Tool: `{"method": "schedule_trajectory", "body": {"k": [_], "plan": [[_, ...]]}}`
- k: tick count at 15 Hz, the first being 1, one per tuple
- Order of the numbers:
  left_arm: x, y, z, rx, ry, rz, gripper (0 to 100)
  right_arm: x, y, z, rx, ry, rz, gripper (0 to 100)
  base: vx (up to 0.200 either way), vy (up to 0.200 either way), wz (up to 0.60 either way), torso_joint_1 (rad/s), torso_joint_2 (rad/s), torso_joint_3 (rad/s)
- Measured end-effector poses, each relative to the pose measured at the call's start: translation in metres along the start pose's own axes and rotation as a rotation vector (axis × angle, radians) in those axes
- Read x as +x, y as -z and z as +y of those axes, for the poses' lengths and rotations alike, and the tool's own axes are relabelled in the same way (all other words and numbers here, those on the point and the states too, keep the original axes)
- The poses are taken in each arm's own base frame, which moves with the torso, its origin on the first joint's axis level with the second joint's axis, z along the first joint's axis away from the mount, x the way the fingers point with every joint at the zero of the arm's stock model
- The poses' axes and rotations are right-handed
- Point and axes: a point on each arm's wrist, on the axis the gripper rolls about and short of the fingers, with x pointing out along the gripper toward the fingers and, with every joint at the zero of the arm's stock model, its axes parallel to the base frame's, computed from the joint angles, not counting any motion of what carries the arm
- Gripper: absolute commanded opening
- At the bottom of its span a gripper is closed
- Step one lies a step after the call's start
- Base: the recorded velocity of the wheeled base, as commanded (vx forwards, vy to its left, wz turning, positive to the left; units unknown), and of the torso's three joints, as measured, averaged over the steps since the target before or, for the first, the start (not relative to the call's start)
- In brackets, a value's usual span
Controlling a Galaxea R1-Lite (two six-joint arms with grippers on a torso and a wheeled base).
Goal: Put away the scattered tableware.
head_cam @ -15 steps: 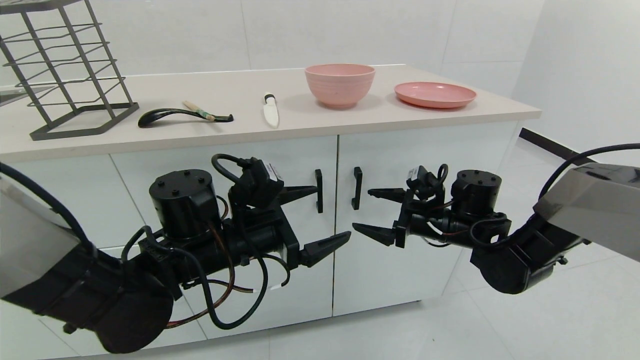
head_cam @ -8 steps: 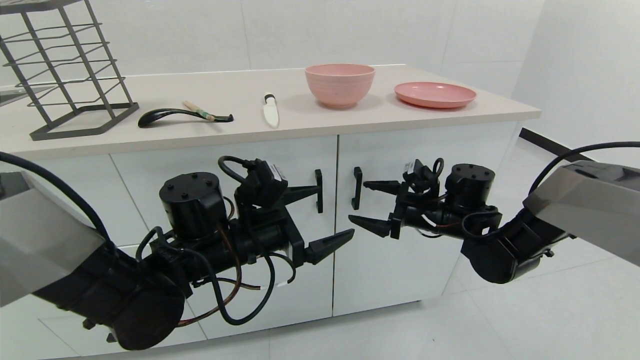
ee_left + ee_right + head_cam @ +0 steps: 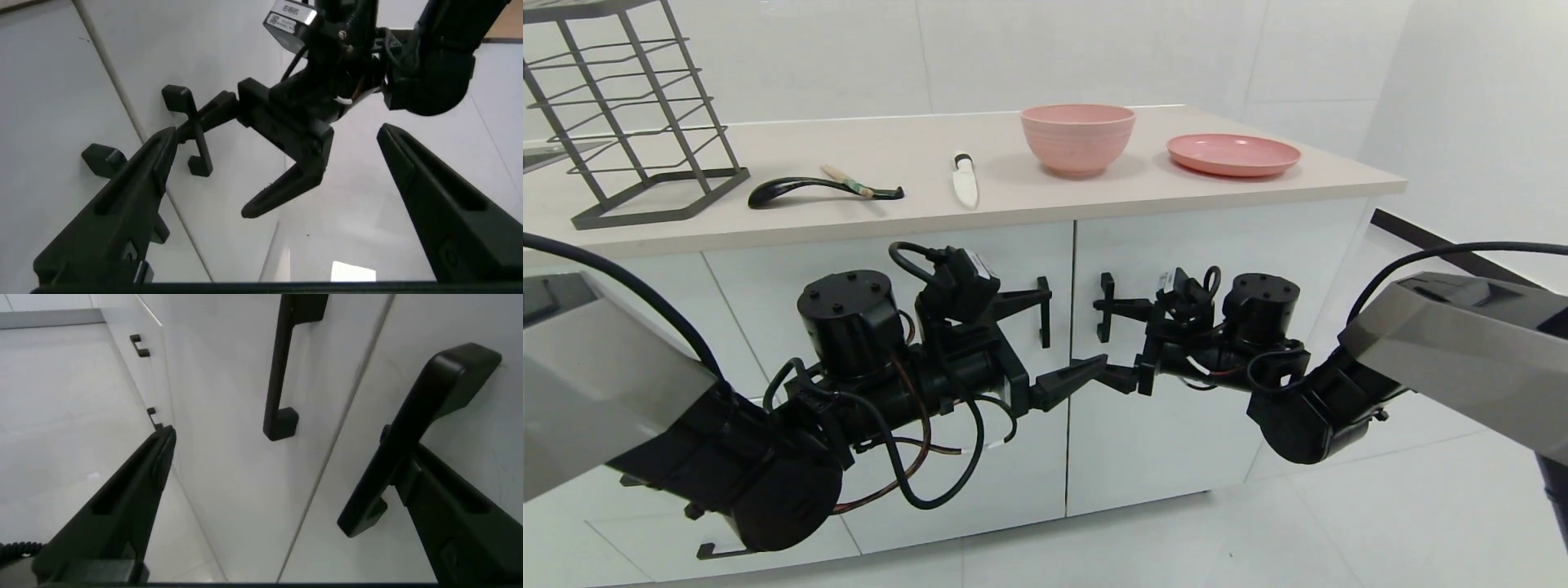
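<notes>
Open grippers below the counter (image 3: 915, 155), tableware lying on top.
On the counter: wire rack (image 3: 645, 122), black spoon (image 3: 784, 189), white knife (image 3: 965, 184), pink bowl (image 3: 1078, 137), pink plate (image 3: 1233, 154). Below the counter's front edge, the left gripper (image 3: 1070, 336) and right gripper (image 3: 1103, 339) meet at the cabinet door handles (image 3: 1043, 312), jaws spread wide, holding nothing.

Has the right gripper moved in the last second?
Yes: the right gripper shifted toward the robot's left, its upper finger now overlapping the right door handle.
</notes>
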Motion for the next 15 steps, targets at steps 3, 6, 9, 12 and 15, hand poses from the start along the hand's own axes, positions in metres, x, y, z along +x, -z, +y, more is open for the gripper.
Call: {"method": "schedule_trajectory", "body": {"k": [3,6,9,12,15], "plan": [[0.001,0.000,0.002,-0.019,-0.008,-0.003,100,0.001,0.005,0.005,0.003,-0.035,-0.002,100,0.000,0.000,0.00,0.000,0.00,0.000],[0.007,-0.002,0.005,-0.012,-0.009,-0.018,100,-0.005,0.003,0.014,0.013,-0.069,0.002,100,0.000,0.000,0.00,0.000,0.00,0.000],[0.015,-0.001,0.009,-0.006,-0.005,-0.029,100,-0.021,-0.002,0.030,0.024,-0.084,0.008,100,0.000,0.000,0.00,0.000,0.00,0.000],[0.031,-0.003,0.015,0.012,0.001,-0.064,100,-0.039,-0.009,0.047,0.038,-0.098,0.018,100,0.000,0.000,0.00,0.000,0.00,0.000],[0.048,-0.003,0.013,0.023,0.031,-0.090,100,-0.053,-0.014,0.059,0.050,-0.111,0.026,100,0.000,0.000,0.00,0.000,0.00,0.000]]}}
